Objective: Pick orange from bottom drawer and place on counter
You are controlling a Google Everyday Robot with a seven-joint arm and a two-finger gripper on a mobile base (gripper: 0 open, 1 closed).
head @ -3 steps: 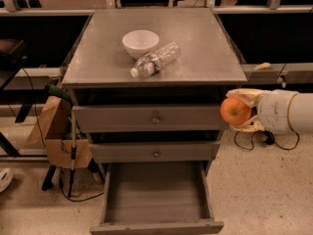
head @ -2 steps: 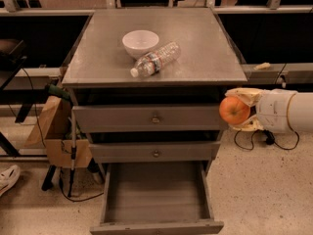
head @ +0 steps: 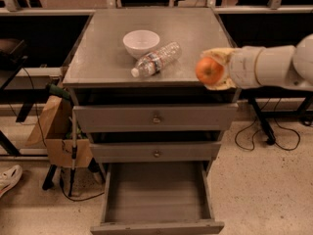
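Note:
My gripper (head: 213,71) comes in from the right on a white arm and is shut on the orange (head: 209,71), a small round orange-red fruit. It holds the fruit over the front right edge of the counter (head: 107,58), the grey cabinet top. The bottom drawer (head: 156,195) is pulled open below, and its grey floor shows nothing in it. The two upper drawers with small knobs are closed.
A white bowl (head: 141,43) and a clear plastic bottle (head: 156,58) lying on its side sit on the counter's middle. A cardboard box (head: 56,131) and a stand are left of the cabinet. Cables lie on the floor at right. A shoe (head: 10,177) is at lower left.
The gripper with the orange has risen from beside the top drawer to the level of the counter's front right edge.

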